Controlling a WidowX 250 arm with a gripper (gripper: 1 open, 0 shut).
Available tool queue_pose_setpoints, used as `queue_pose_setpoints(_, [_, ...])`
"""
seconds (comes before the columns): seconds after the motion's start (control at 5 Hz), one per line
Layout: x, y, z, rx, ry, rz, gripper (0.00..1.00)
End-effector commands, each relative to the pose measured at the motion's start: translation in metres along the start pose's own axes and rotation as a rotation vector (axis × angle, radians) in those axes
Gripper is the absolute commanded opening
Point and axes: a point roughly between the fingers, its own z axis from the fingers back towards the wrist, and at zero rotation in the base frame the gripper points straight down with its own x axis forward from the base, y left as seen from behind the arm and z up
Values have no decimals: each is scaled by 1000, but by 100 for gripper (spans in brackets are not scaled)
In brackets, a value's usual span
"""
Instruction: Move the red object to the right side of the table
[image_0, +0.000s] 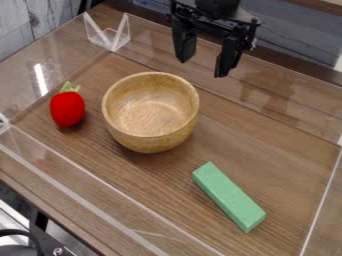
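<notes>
Red object (67, 110): small, rounded, bright red, green leafy top at its far end. Seen lying at left of the table (140, 190), just beside the bowl, ungripped. Tabletop: brown, wood-grained, bordered by clear walls.

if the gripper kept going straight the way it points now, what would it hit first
Probably the bare tabletop just beyond the wooden bowl: the open gripper seems to point down at it. From this single view its height is unclear, so the bowl's rim might be nearer its path than it looks.
</notes>
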Motion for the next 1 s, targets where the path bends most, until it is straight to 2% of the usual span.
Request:
queue_pose_setpoints(0.0, [-9, 11, -10, -1, 25, -40, 100])
queue_pose_setpoints(0.2, [-24, 39, -12, -4, 13, -73, 100])
queue_pose_setpoints(0.4, [-42, 79, -15, 1, -17, -107, 100])
queue_pose_setpoints(0.8, [-68, 133, -32, 25, -60, -2, 100])
